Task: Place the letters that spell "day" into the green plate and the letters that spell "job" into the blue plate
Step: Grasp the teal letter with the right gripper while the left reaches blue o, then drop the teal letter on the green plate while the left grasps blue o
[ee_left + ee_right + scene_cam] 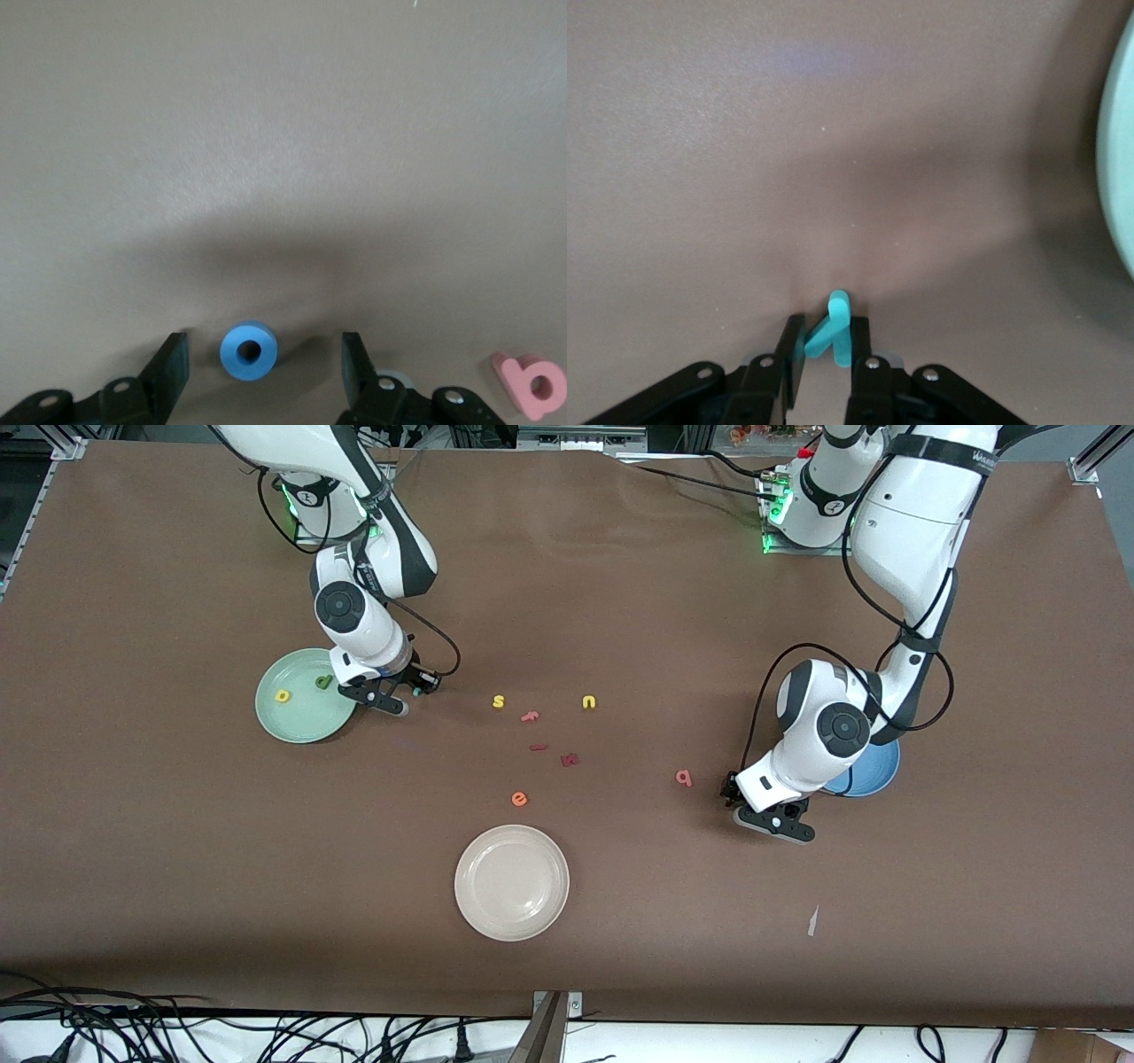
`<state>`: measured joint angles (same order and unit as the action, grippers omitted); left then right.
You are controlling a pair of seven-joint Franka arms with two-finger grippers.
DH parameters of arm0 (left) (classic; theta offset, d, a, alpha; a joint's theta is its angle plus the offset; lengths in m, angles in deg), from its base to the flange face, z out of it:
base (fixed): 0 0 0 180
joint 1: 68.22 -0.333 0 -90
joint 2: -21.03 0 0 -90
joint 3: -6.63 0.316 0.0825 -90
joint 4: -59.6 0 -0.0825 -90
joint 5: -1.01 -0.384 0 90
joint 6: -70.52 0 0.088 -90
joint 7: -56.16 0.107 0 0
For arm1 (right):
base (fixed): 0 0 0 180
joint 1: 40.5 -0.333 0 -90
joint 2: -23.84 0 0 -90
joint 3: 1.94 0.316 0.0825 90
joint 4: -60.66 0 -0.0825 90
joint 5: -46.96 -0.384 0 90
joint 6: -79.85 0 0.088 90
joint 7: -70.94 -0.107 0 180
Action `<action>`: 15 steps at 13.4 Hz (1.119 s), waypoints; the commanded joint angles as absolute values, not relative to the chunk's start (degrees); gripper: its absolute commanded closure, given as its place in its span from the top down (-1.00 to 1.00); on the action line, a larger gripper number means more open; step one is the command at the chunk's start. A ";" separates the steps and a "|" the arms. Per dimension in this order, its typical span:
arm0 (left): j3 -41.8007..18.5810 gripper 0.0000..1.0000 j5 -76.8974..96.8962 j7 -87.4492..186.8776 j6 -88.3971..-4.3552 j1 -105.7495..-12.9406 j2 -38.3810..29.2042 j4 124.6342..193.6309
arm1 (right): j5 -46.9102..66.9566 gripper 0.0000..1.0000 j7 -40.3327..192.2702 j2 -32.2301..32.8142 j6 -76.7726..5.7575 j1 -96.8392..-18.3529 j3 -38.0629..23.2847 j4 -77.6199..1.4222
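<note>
The pale green plate [301,722] holds a yellow letter [282,696] and a dark green "d" [324,682]. Just beside it, toward the table's middle, my right gripper [413,691] [827,341] is low over the table and shut on the teal "y" [837,319]. The plate's rim [1121,177] shows in the right wrist view. My left gripper [732,790] [266,350] is open and low, its fingers on either side of the blue "o" [264,361], which lies on the table. The pink "b" [684,778] [514,372] lies close by. The left arm covers most of the blue plate [877,775].
A cream-white plate [511,881] sits near the front camera. In the table's middle lie a yellow "s" [498,701], a yellow "u" [589,702], an orange "e" [519,799] and dark red pieces [570,759]. A white scrap [812,921] lies toward the left arm's end.
</note>
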<state>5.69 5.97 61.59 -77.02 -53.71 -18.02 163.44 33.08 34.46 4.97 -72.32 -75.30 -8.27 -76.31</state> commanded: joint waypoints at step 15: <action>6.36 -0.78 6.46 62.41 -76.26 -53.10 -16.51 164.01 | 32.63 0.99 74.80 11.97 -48.86 -73.46 -33.49 -69.27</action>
